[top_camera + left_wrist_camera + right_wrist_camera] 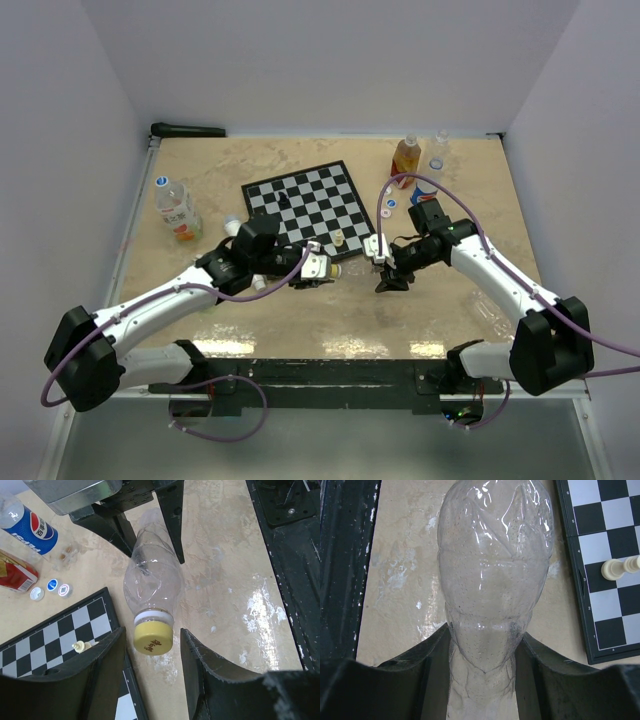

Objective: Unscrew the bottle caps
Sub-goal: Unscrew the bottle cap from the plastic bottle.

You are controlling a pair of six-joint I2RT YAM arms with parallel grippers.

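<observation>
Step in hand: getting a grip on the yellow cap [153, 638]. The left claw [152, 632] stood apart, one finger on each side of the cap, with a thin gap showing on both sides and no contact yet. The right claw [482, 632] was clamped on the body of the clear bottle [495, 570], holding it sideways with the neck pointed at the left claw.

Location: bottle and cap sat over the middle of the counter [300, 330], toward the near edge, just beside the near right corner of the chessboard [305, 205]. We judged the bottle to be lifted off the surface.

To do it well, in our view: keep the cap centred, close squarely on its side wall and not on the white collar ring [154, 615] under it, then turn about the bottle's own axis. The bottle wall looked thin and creased, so a hard twist could make it slip or buckle in the right claw. Short turns with a re-grip seemed safer.

Cap look: round, yellow, dark print on top; ribs too fine to tell. The bottle was empty and had no label. A few loose caps [50, 586] lay on the counter beyond the chessboard's right edge, so we judged some were already off.
</observation>
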